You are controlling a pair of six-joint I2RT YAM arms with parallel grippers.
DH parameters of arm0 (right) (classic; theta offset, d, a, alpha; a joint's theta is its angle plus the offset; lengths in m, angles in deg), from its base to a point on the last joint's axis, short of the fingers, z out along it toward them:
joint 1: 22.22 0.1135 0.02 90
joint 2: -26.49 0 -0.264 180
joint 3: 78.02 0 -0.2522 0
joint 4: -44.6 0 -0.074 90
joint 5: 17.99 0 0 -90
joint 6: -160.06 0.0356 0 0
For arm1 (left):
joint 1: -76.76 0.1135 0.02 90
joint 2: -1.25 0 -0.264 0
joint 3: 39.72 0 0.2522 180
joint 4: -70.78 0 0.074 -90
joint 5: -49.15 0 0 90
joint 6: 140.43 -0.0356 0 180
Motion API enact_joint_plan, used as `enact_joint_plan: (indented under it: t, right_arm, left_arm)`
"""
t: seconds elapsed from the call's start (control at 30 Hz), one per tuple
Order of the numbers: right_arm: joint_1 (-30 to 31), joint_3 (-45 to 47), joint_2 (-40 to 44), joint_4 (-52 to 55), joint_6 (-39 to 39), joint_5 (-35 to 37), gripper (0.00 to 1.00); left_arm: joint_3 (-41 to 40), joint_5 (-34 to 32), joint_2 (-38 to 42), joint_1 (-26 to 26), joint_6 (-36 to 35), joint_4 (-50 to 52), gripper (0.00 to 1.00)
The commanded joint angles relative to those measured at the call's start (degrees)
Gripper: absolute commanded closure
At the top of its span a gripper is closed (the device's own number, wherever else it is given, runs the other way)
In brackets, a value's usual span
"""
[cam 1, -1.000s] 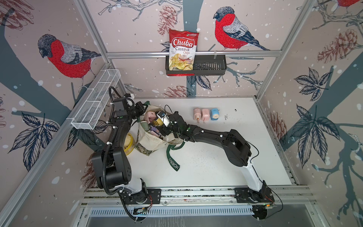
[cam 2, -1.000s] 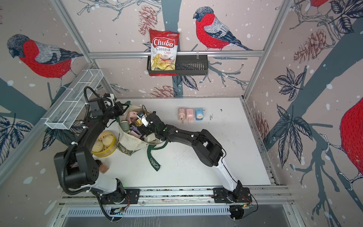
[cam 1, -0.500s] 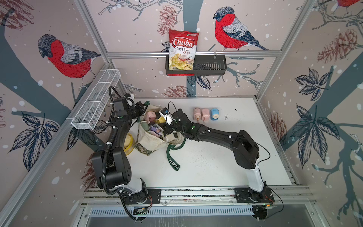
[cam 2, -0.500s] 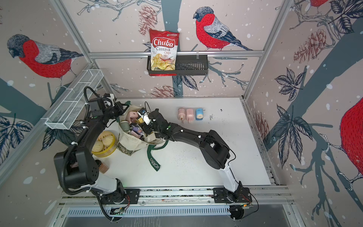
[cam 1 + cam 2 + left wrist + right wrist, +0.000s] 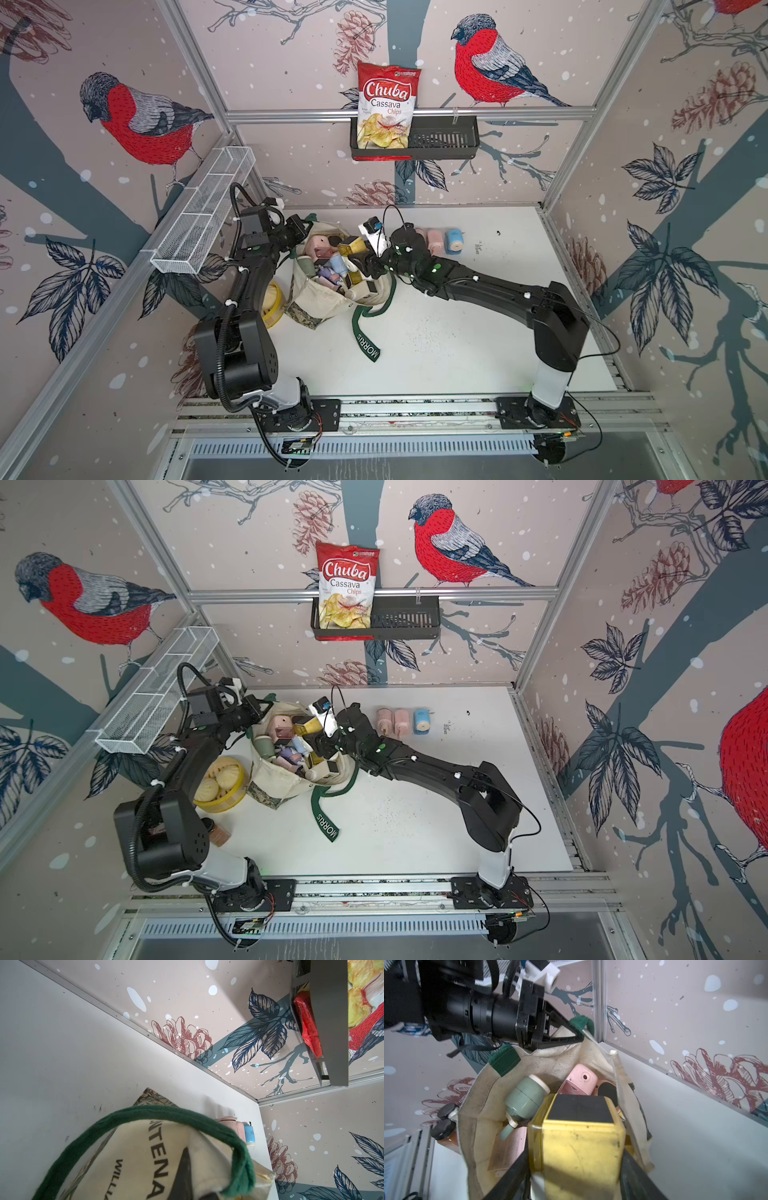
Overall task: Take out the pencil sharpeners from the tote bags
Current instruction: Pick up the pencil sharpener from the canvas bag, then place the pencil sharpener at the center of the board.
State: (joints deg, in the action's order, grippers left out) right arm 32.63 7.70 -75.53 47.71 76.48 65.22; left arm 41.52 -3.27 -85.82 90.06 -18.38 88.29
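The tote bag (image 5: 320, 299) stands open at the back left of the table (image 5: 457, 332), just beside a yellow bowl (image 5: 220, 785). One green handle (image 5: 365, 340) trails loose across the table in front of it.

The left gripper (image 5: 578, 1036) is pressed together on the tote bag's cream rim and holds that edge up. The right gripper (image 5: 575, 1153) is raised above the mouth of the bag. Its dark fingers (image 5: 517, 1167) pinch a yellow sharpener (image 5: 579, 1138) with a black panel, one finger on each side.

In the bag lie a pink sharpener (image 5: 581, 1078) and a green sharpener (image 5: 525, 1095), crowded among others. Outside the bag, a row of sharpeners (image 5: 402, 722), two pink and one blue, sits on the table near the back wall, well apart from the bag.
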Motion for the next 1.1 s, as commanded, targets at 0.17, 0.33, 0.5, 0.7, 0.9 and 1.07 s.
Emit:
enact_joint_plan:
  t: [0.17, 0.33, 0.5, 0.7, 0.9, 1.07]
  right_arm:
    - [-7.9, 10.8, 15.0, -2.3, 5.2, 0.0, 0.52]
    - [-15.9, 16.3, 21.3, 1.0, 5.4, 2.9, 0.52]
    - [-23.1, 16.3, 22.8, 7.8, 5.7, 8.2, 0.52]
    - [-31.9, 15.6, 20.3, 12.4, 8.8, 12.2, 0.52]
    - [-39.8, 12.2, 13.2, 17.4, 11.2, 12.7, 0.52]
    - [-43.0, 8.7, 6.1, 19.4, 12.0, 11.5, 0.53]
  left_arm:
    - [0.5, 3.0, 0.4, 0.0, 0.1, -7.6, 1.0]
    - [0.5, 3.0, 0.5, 0.0, 0.0, -7.6, 1.0]
    - [0.5, 3.0, 0.5, 0.0, 0.0, -7.6, 1.0]
    - [0.5, 3.1, 0.5, -0.1, 0.1, -7.6, 1.0]
    - [0.5, 3.2, 0.5, 0.0, 0.1, -7.7, 1.0]
    - [0.4, 3.3, 0.5, 0.0, 0.2, -7.8, 1.0]
